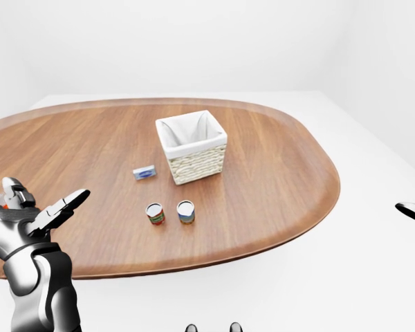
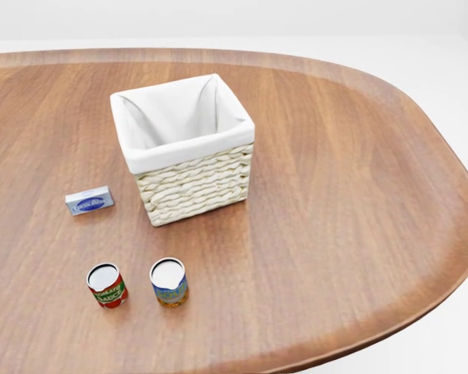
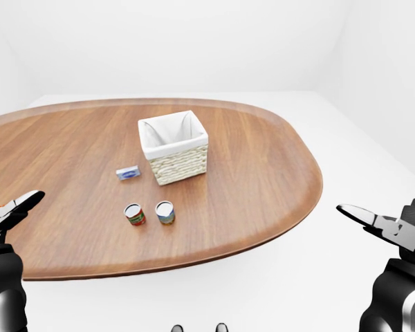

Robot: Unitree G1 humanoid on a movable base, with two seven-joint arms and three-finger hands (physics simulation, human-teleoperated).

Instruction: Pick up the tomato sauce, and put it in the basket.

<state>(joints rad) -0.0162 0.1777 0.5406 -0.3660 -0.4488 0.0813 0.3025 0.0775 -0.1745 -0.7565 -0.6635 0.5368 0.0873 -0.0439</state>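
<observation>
Standing off the table [image 2: 359, 195], nothing picked yet. Left hand [image 1: 28, 214] and right hand [image 3: 387, 228] both spread, holding nothing. Tomato sauce can [image 2: 107, 285] upright on the wood at 7 o'clock of the basket [image 2: 193, 187]. Blue can [image 2: 169, 282] just beside it crowds the grip; small box [image 2: 90, 200] well clear.

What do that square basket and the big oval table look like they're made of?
The square pale woven basket looks like wicker or rope, judging by its braided horizontal rows, with a white cloth lining folded over the rim. The large oval brown table looks like polished wood: streaky grain and a soft sheen, though in a render it could be veneer.
</observation>
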